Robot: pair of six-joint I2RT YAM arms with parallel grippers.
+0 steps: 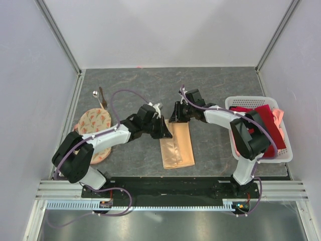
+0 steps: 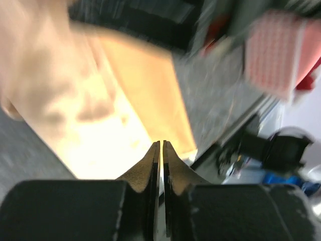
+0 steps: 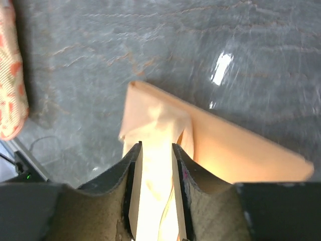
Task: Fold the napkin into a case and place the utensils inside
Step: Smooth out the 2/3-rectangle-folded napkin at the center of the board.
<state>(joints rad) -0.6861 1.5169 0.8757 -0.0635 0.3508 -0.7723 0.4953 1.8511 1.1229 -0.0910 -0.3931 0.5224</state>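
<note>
Down at the napkin [image 1: 176,145], the left claw [image 2: 161,143] is shut, the right claw [image 3: 156,145] stands parted.

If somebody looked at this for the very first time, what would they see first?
Probably the peach napkin, folded into a long strip in the middle of the table, with the left gripper and right gripper close together over its far end. Next, the white basket of red cloths on the right.
</note>
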